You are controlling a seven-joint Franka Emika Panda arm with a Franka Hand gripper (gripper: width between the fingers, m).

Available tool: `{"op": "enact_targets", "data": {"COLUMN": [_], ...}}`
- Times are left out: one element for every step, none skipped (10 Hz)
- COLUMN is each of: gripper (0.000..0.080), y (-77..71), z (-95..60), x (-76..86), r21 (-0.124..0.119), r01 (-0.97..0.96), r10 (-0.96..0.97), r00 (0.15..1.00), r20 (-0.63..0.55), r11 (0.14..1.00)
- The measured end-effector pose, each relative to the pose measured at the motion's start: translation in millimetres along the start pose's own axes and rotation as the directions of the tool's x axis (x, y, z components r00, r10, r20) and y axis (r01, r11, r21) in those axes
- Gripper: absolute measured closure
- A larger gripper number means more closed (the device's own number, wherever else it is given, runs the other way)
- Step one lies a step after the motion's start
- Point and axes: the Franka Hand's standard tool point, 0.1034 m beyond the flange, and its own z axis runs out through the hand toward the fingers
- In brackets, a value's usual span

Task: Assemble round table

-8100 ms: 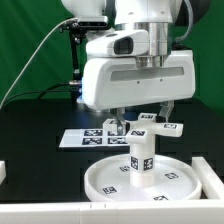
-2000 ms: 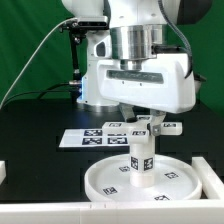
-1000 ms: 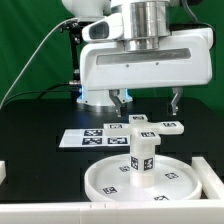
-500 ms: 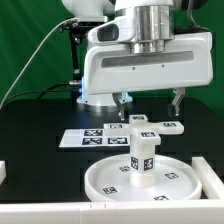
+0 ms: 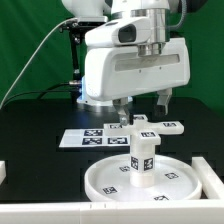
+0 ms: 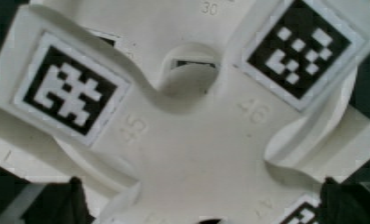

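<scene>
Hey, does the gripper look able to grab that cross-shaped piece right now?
Probably yes. The gripper is open and hangs right above the cross-shaped piece, which fills the wrist view with nothing over it. The short cylinder stands right under the cross-shaped piece, holding it up.
</scene>
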Motion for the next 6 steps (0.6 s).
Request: {"op": "enact_targets", "data": {"gripper": [0.0151, 0.0151, 0.0151, 0.0151, 0.0151, 0.0151], "y": [1.3, 1.3, -2.9, -3.8, -4.2, -7.2], "z": [0.2, 0.9, 3.6, 6.1, 9.4, 14.7], "x": [-1.4, -1.6, -0.4, -0.6, -1.9, -1.0], "r21": [-0.005, -0.01, -0.019, -0.018, -0.015, -0.019], "r01": [0.058, 0.091, 0.131, 0.138, 0.137, 0.135], "r10": [-0.058, -0.091, -0.13, -0.138, -0.137, -0.134], "r00": [0.998, 0.996, 0.991, 0.99, 0.99, 0.99], "r20": [0.007, 0.013, 0.025, 0.03, 0.034, 0.033], "r11": [0.998, 0.996, 0.991, 0.99, 0.99, 0.991]}}
